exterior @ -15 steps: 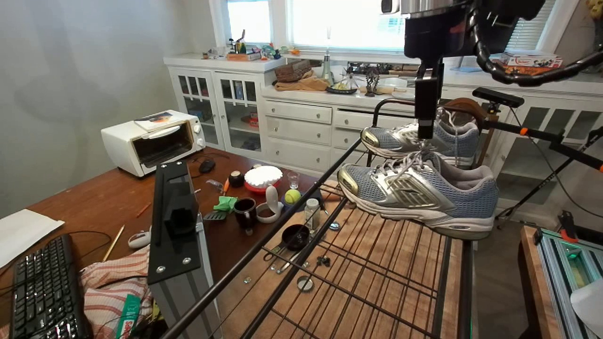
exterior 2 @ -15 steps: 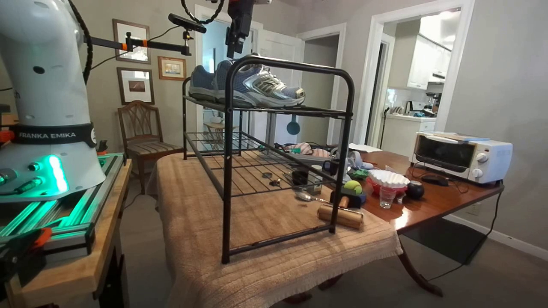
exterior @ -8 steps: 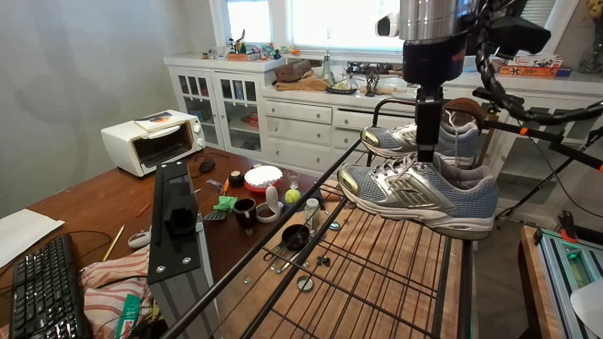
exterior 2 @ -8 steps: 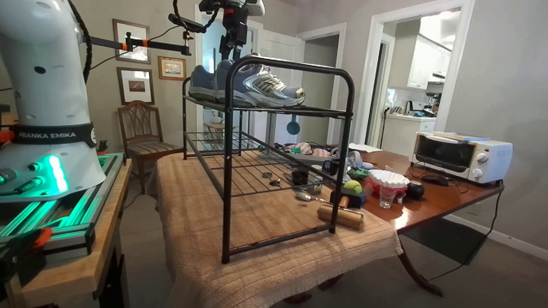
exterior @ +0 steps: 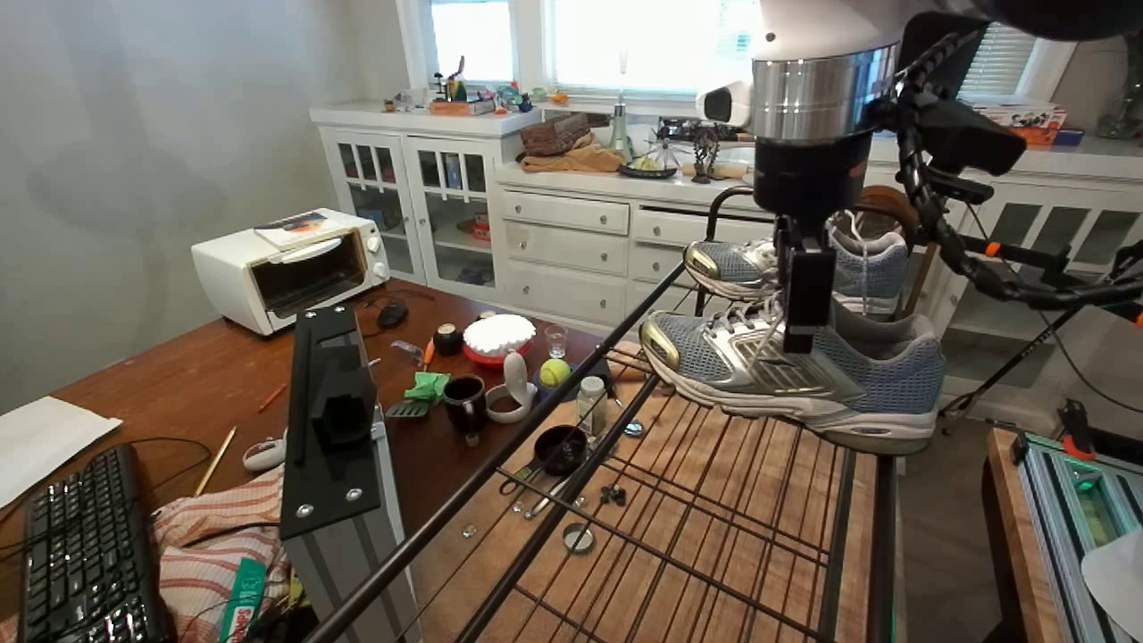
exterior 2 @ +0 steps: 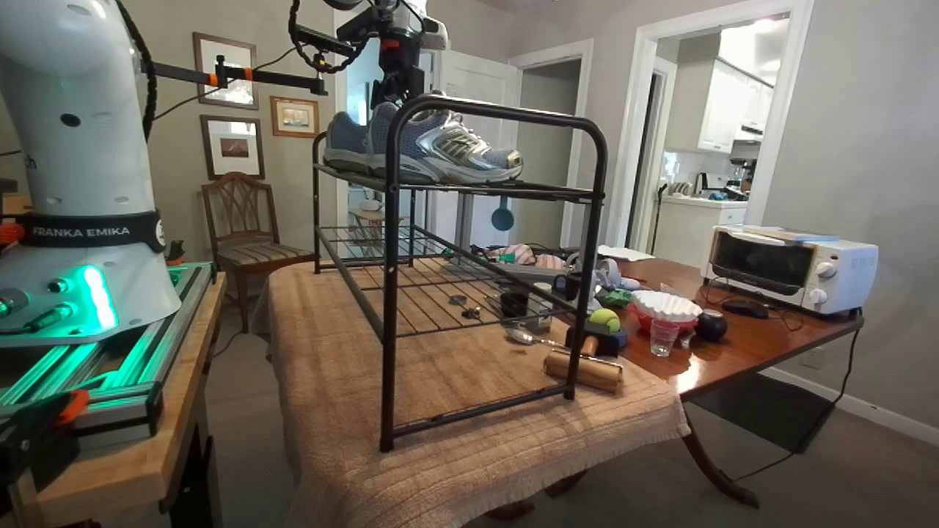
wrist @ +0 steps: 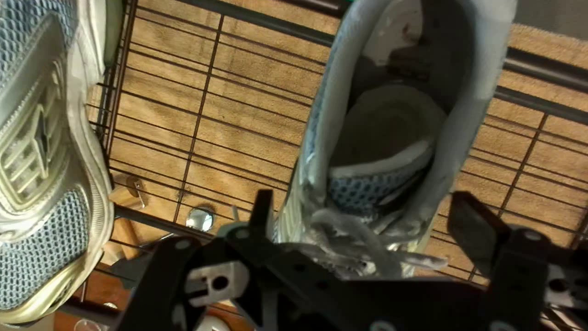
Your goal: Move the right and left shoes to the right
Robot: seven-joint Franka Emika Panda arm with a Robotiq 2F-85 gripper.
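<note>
- Wrist view: a grey-and-silver shoe [wrist: 386,138] sits beneath the gripper [wrist: 363,202], whose fingers [wrist: 262,211] stand apart, one on each side of it near the laces [wrist: 340,234] (whether either touches, I cannot tell).
- The matching shoe [wrist: 50,151] stands beside it, a strip of wire shelf showing between the two.
- In both exterior views the pair is upright on the top shelf of a black wire rack [exterior 2: 390,293], toes toward the toaster oven [exterior 2: 840,282] (something flat and printed lies on its top).
- The rack stands on a tan towel [exterior 2: 469,455] spread over the table [exterior 2: 777,345].
- Near the rack's foot lies a wooden roller [exterior 2: 583,370]; a tennis ball [exterior 2: 604,317] is close by.
- Past these, a clear glass [exterior 2: 663,341] stands just beside a red bowl [exterior 2: 640,321].
- A keyboard [exterior: 85,545] and a striped cloth [exterior: 214,527] lie next to each other.
</note>
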